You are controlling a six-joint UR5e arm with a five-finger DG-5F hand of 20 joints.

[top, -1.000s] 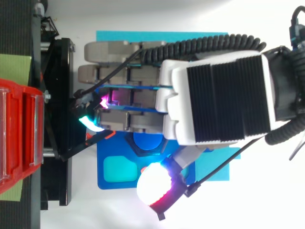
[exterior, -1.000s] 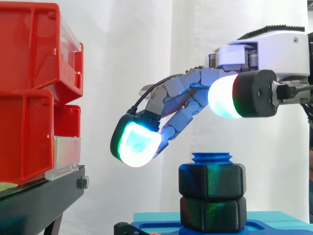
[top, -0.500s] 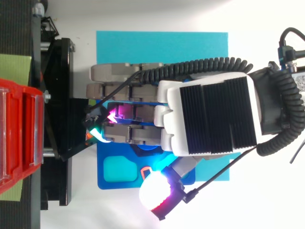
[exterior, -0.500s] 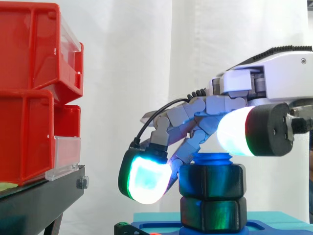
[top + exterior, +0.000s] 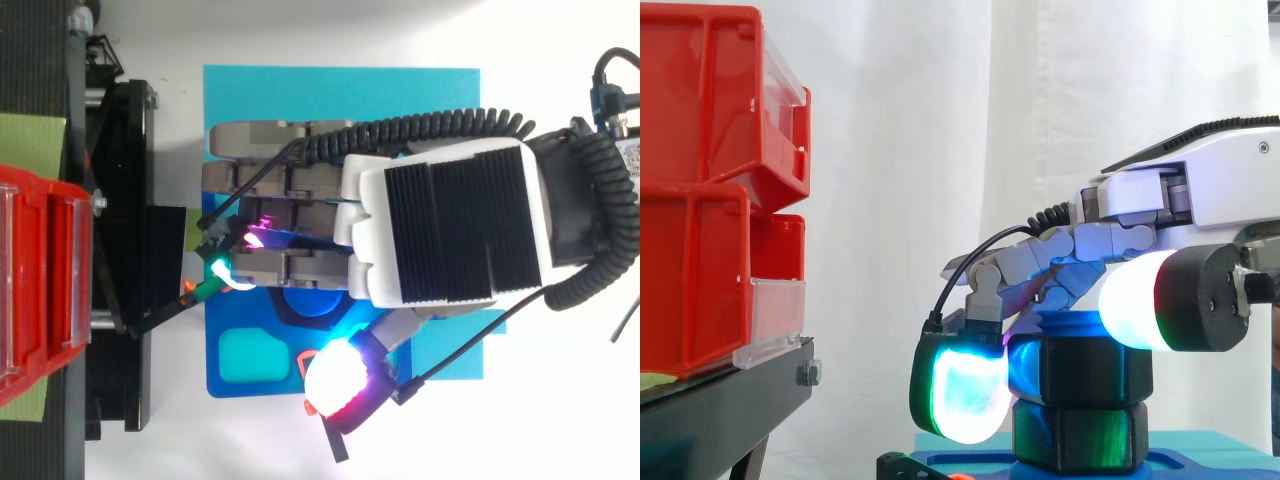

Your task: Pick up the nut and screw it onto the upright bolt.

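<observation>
While the hand [image 5: 1220,190] is curling down, its white thumb pad [image 5: 1135,300] and cyan-lit fingers [image 5: 960,395] are closing in on the chunky black hex nut [image 5: 1085,370], which is sitting on the blue bolt [image 5: 1072,322] above a second nut [image 5: 1075,435], with the curtain [image 5: 900,150] hanging behind.

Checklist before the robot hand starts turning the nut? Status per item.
1. Nut on bolt: ok. The nut sits on top of a second black nut.
2. Robot hand over the nut: ok.
3. Grip on the nut: not yet.
4. Thread engagement: cannot tell. The bolt is mostly hidden.
5. Red bins clear of the robot hand: ok.
6. Blue base lying on the cyan mat: ok.
</observation>
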